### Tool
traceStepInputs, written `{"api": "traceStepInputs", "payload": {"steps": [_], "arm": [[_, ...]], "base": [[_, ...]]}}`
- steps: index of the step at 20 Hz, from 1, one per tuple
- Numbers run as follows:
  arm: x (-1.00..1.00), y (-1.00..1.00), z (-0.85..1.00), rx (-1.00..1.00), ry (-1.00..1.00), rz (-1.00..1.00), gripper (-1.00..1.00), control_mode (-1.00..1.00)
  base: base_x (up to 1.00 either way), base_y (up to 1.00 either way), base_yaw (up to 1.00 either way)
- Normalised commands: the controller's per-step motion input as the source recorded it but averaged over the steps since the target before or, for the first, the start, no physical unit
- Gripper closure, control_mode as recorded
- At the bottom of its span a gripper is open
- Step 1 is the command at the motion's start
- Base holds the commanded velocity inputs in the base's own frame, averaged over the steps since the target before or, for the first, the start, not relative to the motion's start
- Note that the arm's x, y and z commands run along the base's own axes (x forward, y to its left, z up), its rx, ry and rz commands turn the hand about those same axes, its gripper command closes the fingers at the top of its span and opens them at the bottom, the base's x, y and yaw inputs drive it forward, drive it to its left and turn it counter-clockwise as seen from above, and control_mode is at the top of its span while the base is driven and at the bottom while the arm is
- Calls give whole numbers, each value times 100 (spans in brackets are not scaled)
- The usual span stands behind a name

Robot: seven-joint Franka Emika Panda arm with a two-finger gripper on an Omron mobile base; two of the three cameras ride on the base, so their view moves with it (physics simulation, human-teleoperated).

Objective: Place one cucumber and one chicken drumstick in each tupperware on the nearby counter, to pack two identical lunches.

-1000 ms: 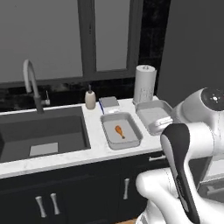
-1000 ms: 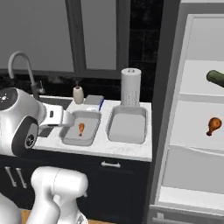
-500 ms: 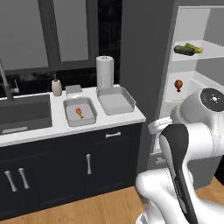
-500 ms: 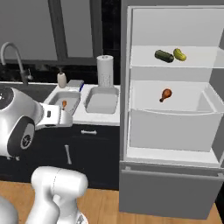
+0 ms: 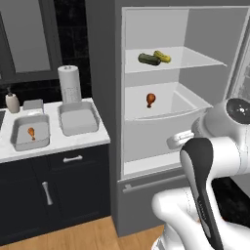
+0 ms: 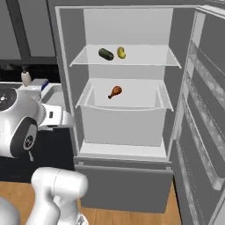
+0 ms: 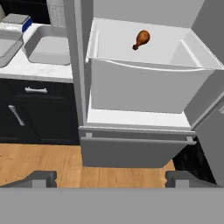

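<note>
A robot faces an open fridge point(image 6: 132, 184) with its gripper point(image 7: 111, 177) spread wide and holding nothing, the 2 dark fingertips point(image 7: 41, 177) standing far apart at the bottom of the hand view. The packing job looks about a quarter done: 1 chicken drumstick point(image 5: 31, 132) already lies in the far tupperware point(image 5: 17, 141) on the counter point(image 5: 73, 141), while the nearer tupperware point(image 5: 78, 124) beside it holds nothing.

The rest of the food sits where a fridge keeps it. Ahead of the gripper and above it, the second chicken drumstick point(image 7: 141, 39) rests loose on the lower glass shelf, on top of the white drawer point(image 7: 144, 94), bone end pointing down toward the front edge. Higher still, on the upper glass shelf point(image 6: 127, 59), the dark green cucumber point(image 6: 106, 54) and the yellow-green cucumber point(image 6: 121, 52) lie just beside each other. Both tupperwares stand off to the gripper's left, on the counter next to a paper towel roll point(image 5: 70, 83) and a soap bottle point(image 5: 12, 102), placed near the fridge so that each carry is short.

The arm is folded in close to the base, its hand held low and level, pointing into the fridge with the shelf's front edge between it and the drumstick. The gripper is well apart from every item. Judging from its aim, the drumstick on the shelf above the drawer is the likely next pick; reaching it would mean rising over the shelf's front edge and coming down on the meaty end.
</note>
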Motion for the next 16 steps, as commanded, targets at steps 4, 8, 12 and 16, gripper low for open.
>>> {"api": "traceStepInputs", "payload": {"steps": [4,8,12,16], "arm": [[0,0,0,0,0,0,-100,100],[0,0,0,0,0,0,-100,100],[0,0,0,0,0,0,-100,100],[29,-39,-26,0,-7,0,-100,-100]], "base": [[61,-52,0],[89,-7,0],[76,-8,0],[0,0,0]]}}
